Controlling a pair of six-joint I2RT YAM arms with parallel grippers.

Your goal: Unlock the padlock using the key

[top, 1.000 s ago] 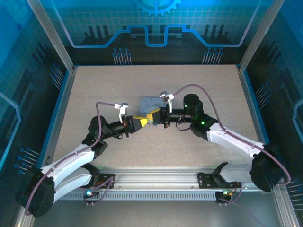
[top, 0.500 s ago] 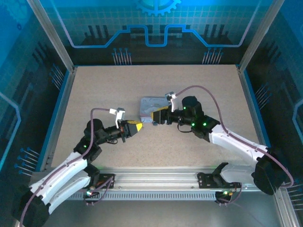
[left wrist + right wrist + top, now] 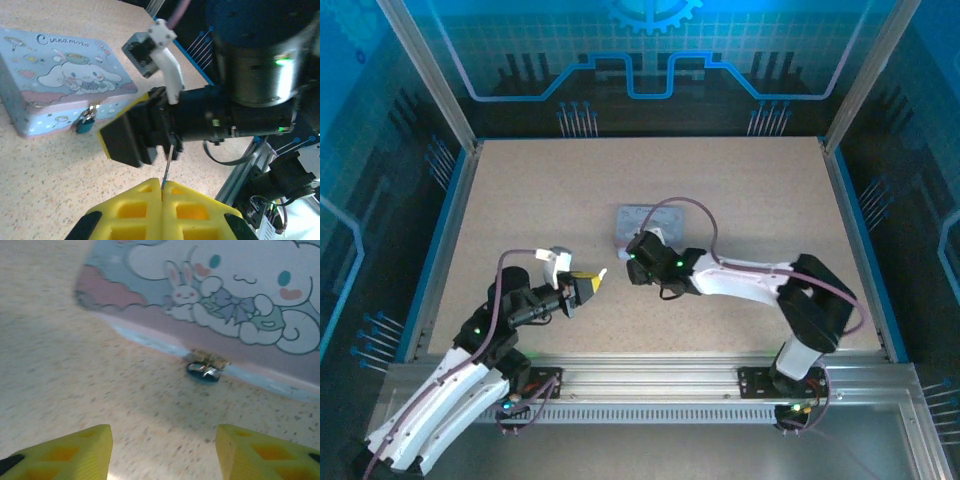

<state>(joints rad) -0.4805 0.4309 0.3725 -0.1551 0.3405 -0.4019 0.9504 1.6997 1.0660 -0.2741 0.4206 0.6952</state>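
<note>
Left wrist view: the thin dark metal key (image 3: 167, 162) is seen pinched upright between the pressed-together yellow fingers of the left gripper (image 3: 161, 189). The tiny dark bluish padlock (image 3: 86, 121) is hung at 10 o'clock from it, on the pastel cartoon-printed tin box (image 3: 55, 85). Right wrist view: the right gripper (image 3: 162, 442) is shown spread with nothing pinched, the padlock at its 12 o'clock.

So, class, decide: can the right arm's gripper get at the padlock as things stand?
Probably yes. The right gripper is open and faces the padlock, which hangs at the front of the tin, with bare table between them.
</note>
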